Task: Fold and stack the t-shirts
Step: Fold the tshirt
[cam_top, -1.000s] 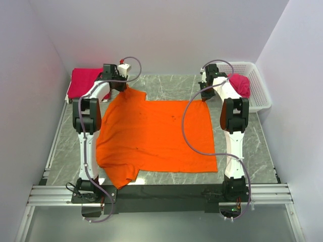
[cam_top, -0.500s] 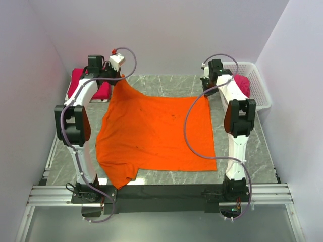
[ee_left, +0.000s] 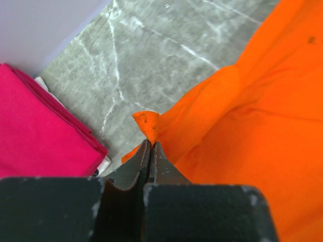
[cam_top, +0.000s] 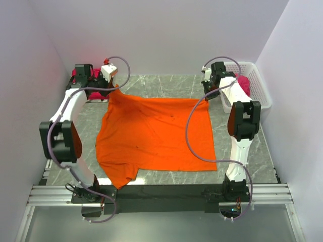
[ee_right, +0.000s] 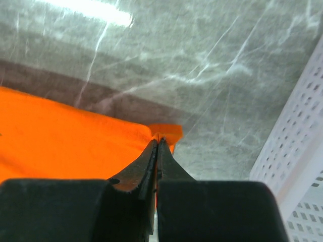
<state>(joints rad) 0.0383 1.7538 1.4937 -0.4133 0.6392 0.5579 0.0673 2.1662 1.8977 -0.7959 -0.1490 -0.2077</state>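
On the left, the left end effector (cam_top: 114, 86) is closed tight, its two fingers (ee_left: 144, 161) pressed together on the far-left corner of the orange shirt (cam_top: 156, 136). A small tab of cloth sticks out past the tips. That corner is pulled up into a peak above the bench (cam_top: 242, 151), and the cloth slopes down from it to the right. Just left of this grip, a folded pink shirt (ee_left: 40, 131) lies flat in the far-left corner of the bench, apart from the orange one and largely hidden by the left arm in the top view. The orange shirt is spread over the middle of the bench with its long axis running left to right. Its sleeve end points left, with one sleeve jutting toward the near edge, and its straight hem points right. At the far-right corner of that hem, the right end effector (cam_top: 207, 94) is likewise clamped shut, pinching the cloth between its fingers (ee_right: 151, 161) with a shadow on the bench beneath the raised edge. Just right of it stands a white basket (cam_top: 260, 93) with another pink shirt (cam_top: 244, 84) heaped inside.
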